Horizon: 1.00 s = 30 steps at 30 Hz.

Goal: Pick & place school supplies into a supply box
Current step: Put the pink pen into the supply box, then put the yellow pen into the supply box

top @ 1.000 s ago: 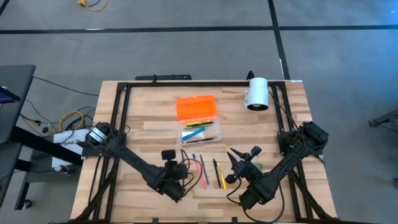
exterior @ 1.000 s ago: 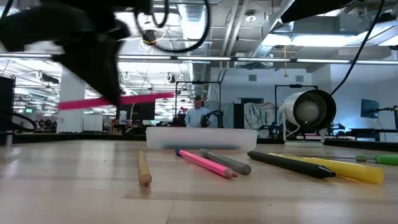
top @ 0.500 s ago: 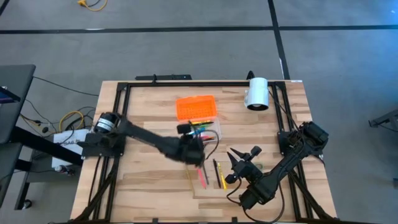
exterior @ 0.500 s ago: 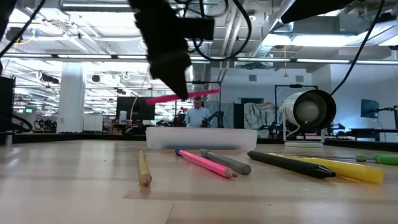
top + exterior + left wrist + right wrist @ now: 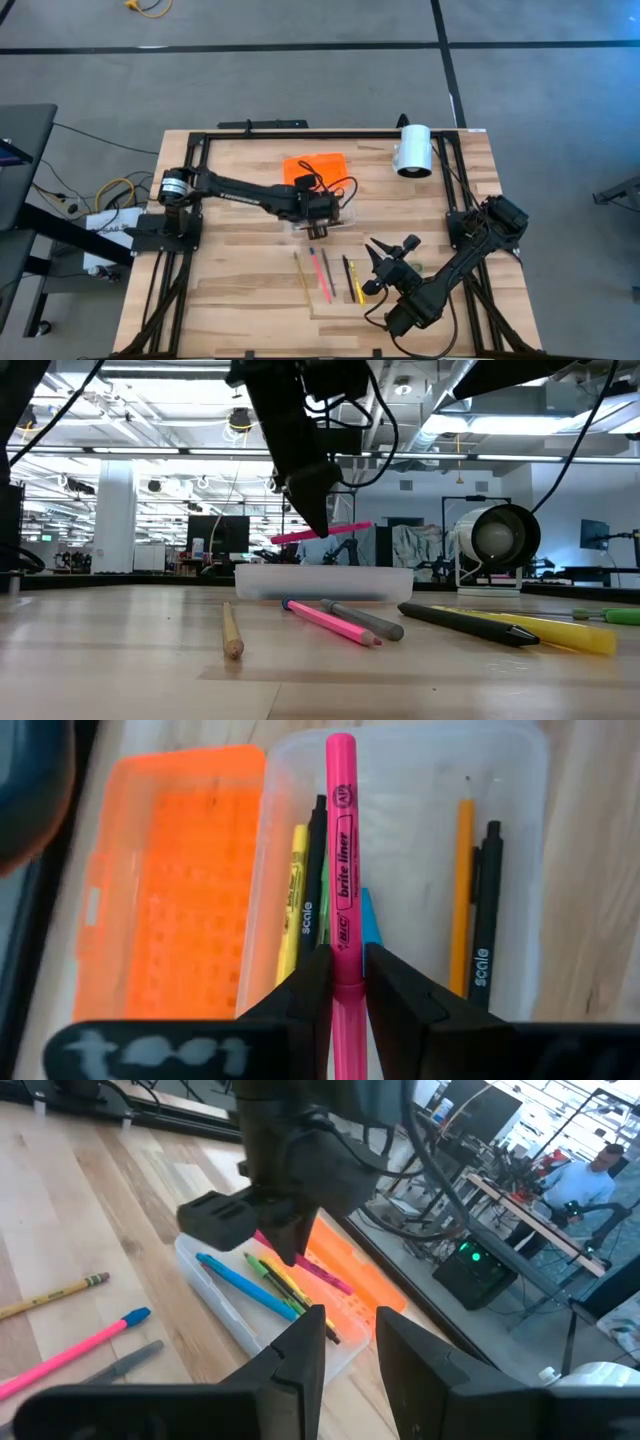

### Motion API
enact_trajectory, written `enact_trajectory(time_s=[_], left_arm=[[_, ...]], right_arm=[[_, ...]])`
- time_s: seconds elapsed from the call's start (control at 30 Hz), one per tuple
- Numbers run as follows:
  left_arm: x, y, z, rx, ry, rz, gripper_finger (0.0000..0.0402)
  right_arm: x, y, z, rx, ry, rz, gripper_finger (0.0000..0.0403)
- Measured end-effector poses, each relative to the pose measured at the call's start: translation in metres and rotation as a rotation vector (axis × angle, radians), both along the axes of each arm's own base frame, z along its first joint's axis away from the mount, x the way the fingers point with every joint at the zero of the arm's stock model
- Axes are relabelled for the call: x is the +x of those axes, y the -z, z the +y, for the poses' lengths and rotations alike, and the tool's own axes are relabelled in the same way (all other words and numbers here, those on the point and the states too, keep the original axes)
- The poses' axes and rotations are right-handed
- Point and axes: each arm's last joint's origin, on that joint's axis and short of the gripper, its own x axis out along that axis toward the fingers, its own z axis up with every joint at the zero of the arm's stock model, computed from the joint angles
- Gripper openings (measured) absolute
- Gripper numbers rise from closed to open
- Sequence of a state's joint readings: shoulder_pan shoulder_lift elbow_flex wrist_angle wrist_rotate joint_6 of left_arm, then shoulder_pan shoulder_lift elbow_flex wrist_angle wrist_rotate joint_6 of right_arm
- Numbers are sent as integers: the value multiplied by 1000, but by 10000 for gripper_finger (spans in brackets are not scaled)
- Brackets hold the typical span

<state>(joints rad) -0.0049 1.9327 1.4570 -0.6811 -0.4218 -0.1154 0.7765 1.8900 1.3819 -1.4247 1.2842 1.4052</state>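
Pink highlighter point(image 5: 340, 870) is sitting clamped between the fingers of my left pincer point(image 5: 345, 982), which I am holding over the open tray of the supply box point(image 5: 510, 850). I am gripping it around its middle so the long body is pointing out ahead, lined up with the tray's length; that way it should drop in beside the others rather than bridging the rim. Seen from table height, the highlighter is hanging level, clear above the tray's wall, not yet touching anything.

Inside the tray, a yellow pen point(image 5: 293, 900), a black pen point(image 5: 314, 870), an orange pencil point(image 5: 463, 890) and another black pen point(image 5: 486, 910) are already lying lengthwise, with a blue pen and a green pen under my load. The ridged orange lid point(image 5: 170, 880) is lying folded open beside the tray, out of the way.

Nearer on the desk point(image 5: 230, 290), a plain pencil point(image 5: 231, 632), a pink pencil point(image 5: 330, 622), a grey pen point(image 5: 365, 620), a black marker point(image 5: 470, 624) and a yellow marker point(image 5: 560, 632) are waiting their turn.

My right pincer point(image 5: 385, 262) is resting parted and empty near those leftovers, keeping clear of the left arm's path.
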Motion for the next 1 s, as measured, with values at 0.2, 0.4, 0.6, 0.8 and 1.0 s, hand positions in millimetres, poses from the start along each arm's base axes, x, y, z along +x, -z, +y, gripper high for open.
enact_trajectory(time_s=[0.2, 0.4, 0.6, 0.8, 1.0], left_arm=[[0, 1, 13, -46, 6, 8, 58], [0, 0, 10, -14, 22, 14, 108], [-4, -1, 1, -5, 40, 49, 146], [-14, -8, -37, -13, 113, 84, 149], [-32, -7, -103, -14, 230, 117, 147]], right_arm=[[0, 0, 0, -1, 0, 2, 86], [0, 0, 0, -3, 0, 4, 86], [0, 1, 0, -3, 0, 5, 86], [-3, 7, -3, 3, 12, 37, 86], [3, 10, -6, 72, 54, 48, 86]])
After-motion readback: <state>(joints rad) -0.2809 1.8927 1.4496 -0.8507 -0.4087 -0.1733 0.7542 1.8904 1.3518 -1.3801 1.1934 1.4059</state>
